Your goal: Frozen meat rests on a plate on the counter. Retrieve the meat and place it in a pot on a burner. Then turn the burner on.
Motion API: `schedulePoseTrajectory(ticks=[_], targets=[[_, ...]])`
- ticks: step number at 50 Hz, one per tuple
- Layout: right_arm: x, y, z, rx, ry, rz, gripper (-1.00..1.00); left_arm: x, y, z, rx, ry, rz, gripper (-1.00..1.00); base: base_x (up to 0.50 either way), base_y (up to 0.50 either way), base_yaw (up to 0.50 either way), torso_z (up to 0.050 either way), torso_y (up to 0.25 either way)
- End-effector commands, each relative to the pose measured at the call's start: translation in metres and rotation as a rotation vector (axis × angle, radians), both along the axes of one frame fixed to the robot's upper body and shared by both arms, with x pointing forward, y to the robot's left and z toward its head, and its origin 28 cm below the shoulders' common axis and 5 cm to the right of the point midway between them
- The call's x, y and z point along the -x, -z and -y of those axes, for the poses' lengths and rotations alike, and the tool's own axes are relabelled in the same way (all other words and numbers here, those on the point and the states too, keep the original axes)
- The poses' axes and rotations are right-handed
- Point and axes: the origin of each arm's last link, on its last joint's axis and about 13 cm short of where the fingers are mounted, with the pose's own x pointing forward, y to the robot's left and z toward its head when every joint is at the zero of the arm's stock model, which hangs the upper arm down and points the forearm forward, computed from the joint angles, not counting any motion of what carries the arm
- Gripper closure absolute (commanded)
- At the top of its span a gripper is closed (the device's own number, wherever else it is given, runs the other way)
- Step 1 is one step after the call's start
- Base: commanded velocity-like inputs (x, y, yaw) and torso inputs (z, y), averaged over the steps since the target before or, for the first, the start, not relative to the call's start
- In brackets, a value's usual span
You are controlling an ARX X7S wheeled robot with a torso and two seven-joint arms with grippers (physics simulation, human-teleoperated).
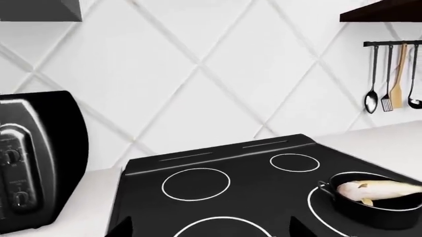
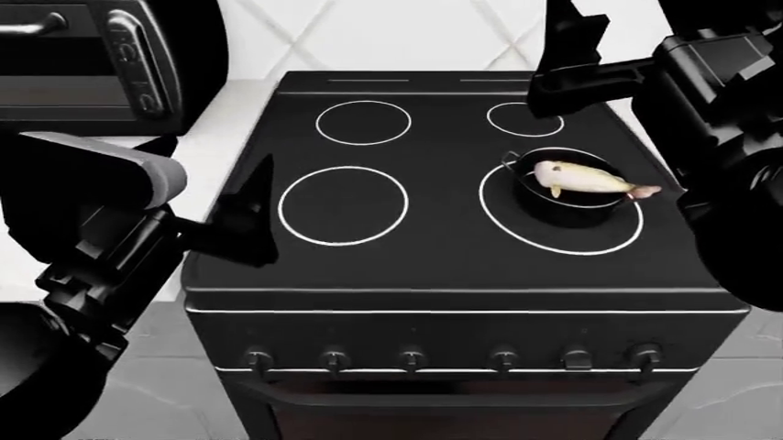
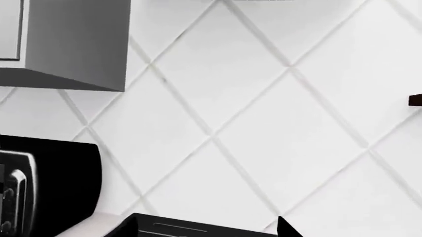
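A: Even, shadeless light all round; the tiled wall (image 3: 277, 113) reads bright white in both wrist views, with no clear source.

B: Any glare?

A: Hardly. The black stove top (image 2: 441, 229) stays matte and dark, with only soft grey sheens along its front edge. The toaster oven (image 1: 33, 158) shows smooth pale streaks on its curved side.

B: Shadows?

A: Next to none. The fish (image 2: 588, 179) in the pot (image 2: 569, 197) throws no distinct shadow, and the dark arms merge into near-solid black in the head view.

B: Sharpness?

A: Slightly soft throughout, edges a little smeared; the hanging utensils (image 1: 392, 79) look fuzzy. No obvious bending at the edges.
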Motion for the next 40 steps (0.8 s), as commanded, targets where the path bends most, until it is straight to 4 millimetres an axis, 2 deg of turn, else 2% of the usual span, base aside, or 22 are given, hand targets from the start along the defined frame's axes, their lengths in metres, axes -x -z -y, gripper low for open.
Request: schedulePoseTrajectory(ticks=[1,9,16,23,27,31,40], targets=[[0.002,0.002,-0.003,-0.054,0.023,0.007,-1.00,0.014,-0.003,0.002,0.017,0.039,0.071,-1.00,-0.12,0.04,0.00,0.000,0.000],[0.007,0.001,-0.003,-0.062,0.020,0.016,-1.00,0.021,-0.004,0.002,0.015,0.052,0.118,-1.00,-0.49,0.19,0.00,0.000,0.000],[0.009,0.001,-0.004,-0.067,0.007,0.023,-1.00,0.025,-0.003,0.001,0.007,0.058,0.167,-1.00,0.00,0.00,0.00,0.000,0.000],[0.017,0.013,-0.017,-0.117,0.060,0.090,-1.00,0.023,0.017,0.008,-0.061,-0.003,0.162,-1.00,0.00,0.00,0.00,-0.038,0.000],[0.028,0.035,-0.031,-0.211,0.094,0.092,-1.00,0.023,0.036,0.011,-0.036,-0.085,0.158,-1.00,0.00,0.00,0.00,-0.050,0.000],[0.039,0.063,-0.047,-0.216,0.148,0.084,-1.00,0.026,0.056,0.013,0.036,-0.125,0.122,-1.00,0.00,0.00,0.00,-0.050,0.000],[0.042,0.099,-0.064,-0.200,0.294,0.094,-1.00,0.032,0.088,0.014,0.134,-0.154,0.089,-1.00,0.00,0.00,0.00,-0.050,0.000]])
